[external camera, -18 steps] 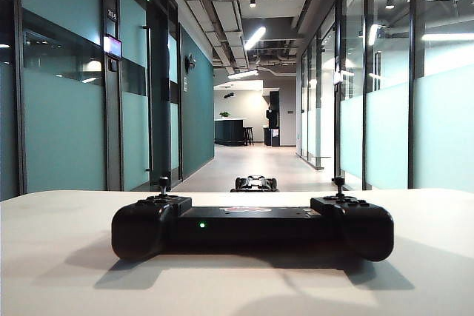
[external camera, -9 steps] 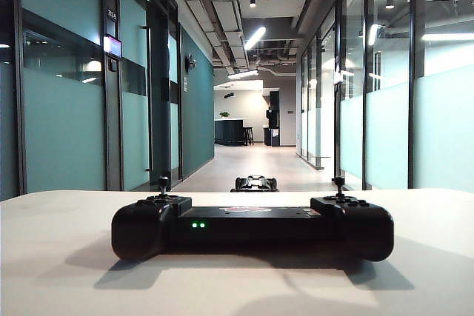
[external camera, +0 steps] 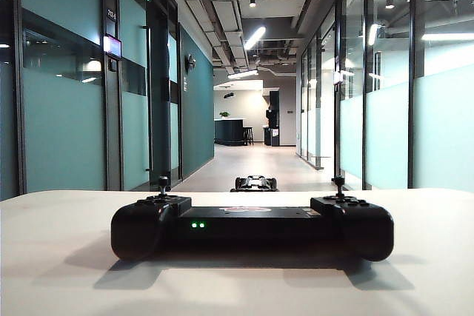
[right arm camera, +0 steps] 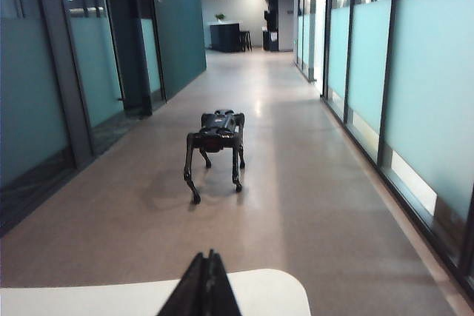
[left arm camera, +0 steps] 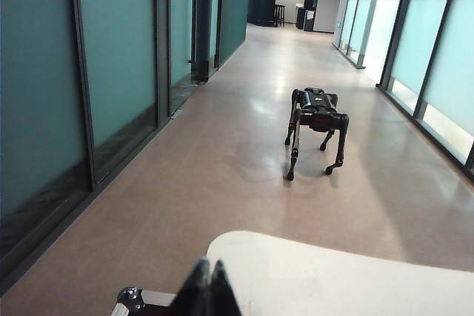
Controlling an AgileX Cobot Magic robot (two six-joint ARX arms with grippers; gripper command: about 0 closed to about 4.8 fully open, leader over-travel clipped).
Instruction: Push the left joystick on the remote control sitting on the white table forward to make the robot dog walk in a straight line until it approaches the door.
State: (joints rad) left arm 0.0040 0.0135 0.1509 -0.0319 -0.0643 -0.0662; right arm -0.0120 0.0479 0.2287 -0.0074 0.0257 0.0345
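No stick has been pushed yet, so the job looks like it is only starting. The remote control (external camera: 252, 223) sits on the white surface (external camera: 67, 257), flat and facing down the hall, with two green lights on its front. The left joystick (external camera: 164, 182) stands straight up at about 9 o'clock from the middle of the remote, and nothing touches it.

The robot dog (left arm camera: 317, 125) stands on the hall floor past the surface's far edge, at 12 o'clock from the remote, with its legs straight. The far end of the hall is well apart from it.

The left pincer (left arm camera: 209, 290) is pressed together with nothing in it. It points level down the hall, high over the near part of the surface. The right pincer (right arm camera: 206, 286) is also pressed together and empty, pointing the same way. Neither arm shows in the exterior view.

Next, I think the left pincer needs to come to the left joystick and nudge its cap gently toward 12 o'clock.
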